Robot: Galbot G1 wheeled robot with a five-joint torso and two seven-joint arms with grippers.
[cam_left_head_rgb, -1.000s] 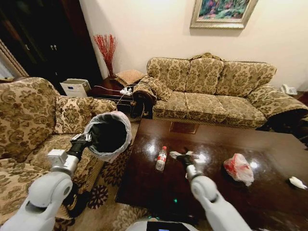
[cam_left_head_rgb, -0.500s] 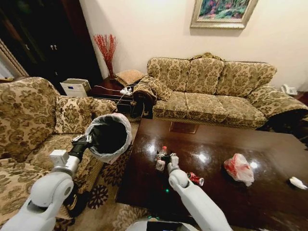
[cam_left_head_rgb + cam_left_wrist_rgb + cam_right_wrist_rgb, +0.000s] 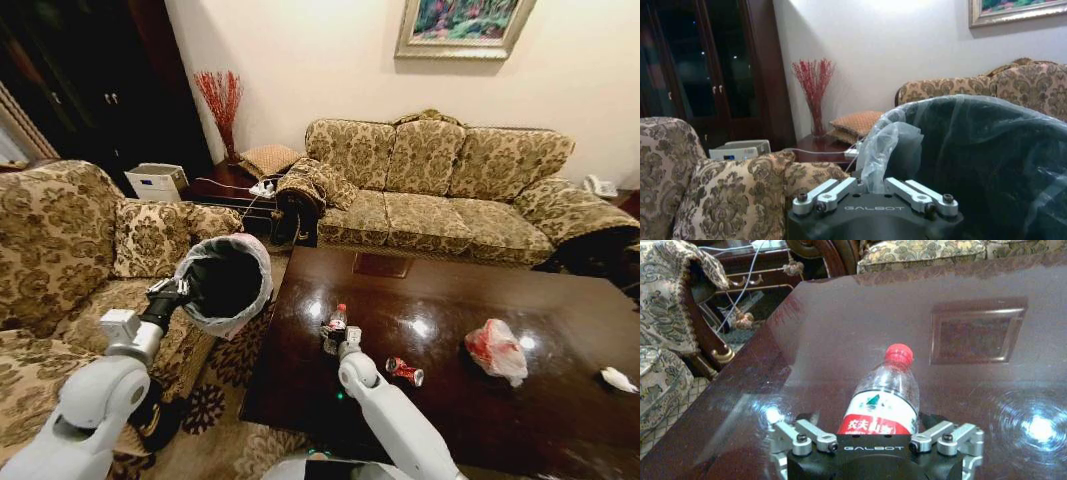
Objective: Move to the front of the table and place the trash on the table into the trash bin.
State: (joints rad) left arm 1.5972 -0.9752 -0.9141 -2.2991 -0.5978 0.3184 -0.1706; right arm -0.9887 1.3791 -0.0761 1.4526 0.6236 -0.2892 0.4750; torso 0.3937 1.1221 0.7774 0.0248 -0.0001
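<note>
The table [image 3: 560, 300] carries all four pieces, none binned: bag [image 3: 497, 350] and paper wad [image 3: 618, 379] to the right, can [image 3: 404, 371] and bottle [image 3: 336, 322] near its left end. Left of it, the left pincer [image 3: 172, 291], clenched, holds the bin [image 3: 226, 282] by its liner. The right wrist view shows the right pincer [image 3: 877, 436] spread either side of the bottle, not gripping.
</note>
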